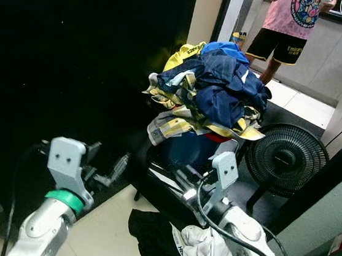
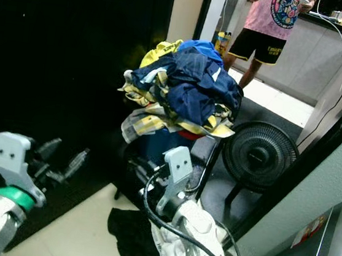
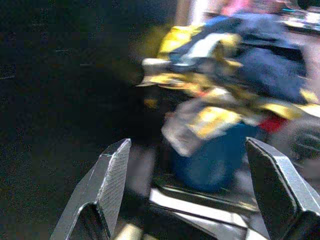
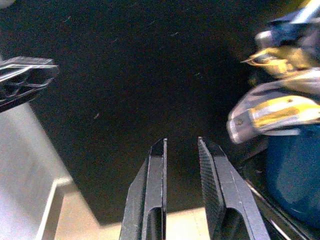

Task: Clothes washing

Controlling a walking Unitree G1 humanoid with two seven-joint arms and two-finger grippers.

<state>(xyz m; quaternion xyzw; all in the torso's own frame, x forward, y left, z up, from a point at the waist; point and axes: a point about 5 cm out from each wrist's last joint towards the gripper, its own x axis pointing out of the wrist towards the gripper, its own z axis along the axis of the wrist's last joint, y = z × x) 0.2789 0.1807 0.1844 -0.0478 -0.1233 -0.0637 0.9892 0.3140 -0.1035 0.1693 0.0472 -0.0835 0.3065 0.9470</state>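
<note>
A heap of clothes (image 1: 212,89), dark blue, yellow and grey, spills over a blue basket (image 1: 187,149) that stands on a low black stand (image 1: 160,192). My left gripper (image 1: 106,161) is raised to the left of the basket, short of it, open with nothing between its fingers (image 3: 112,170). My right gripper (image 1: 173,173) is held low in front of the stand; its fingers (image 4: 152,190) stand almost together, holding nothing. A white garment (image 1: 206,252) and a black garment (image 1: 153,234) lie on the tiled floor below.
A black floor fan (image 1: 286,158) stands right of the basket. A person (image 1: 287,30) in a pink shirt and black shorts stands behind, by a counter. A dark wall (image 1: 73,61) takes up the left side. Pale floor tiles (image 1: 111,220) lie in front.
</note>
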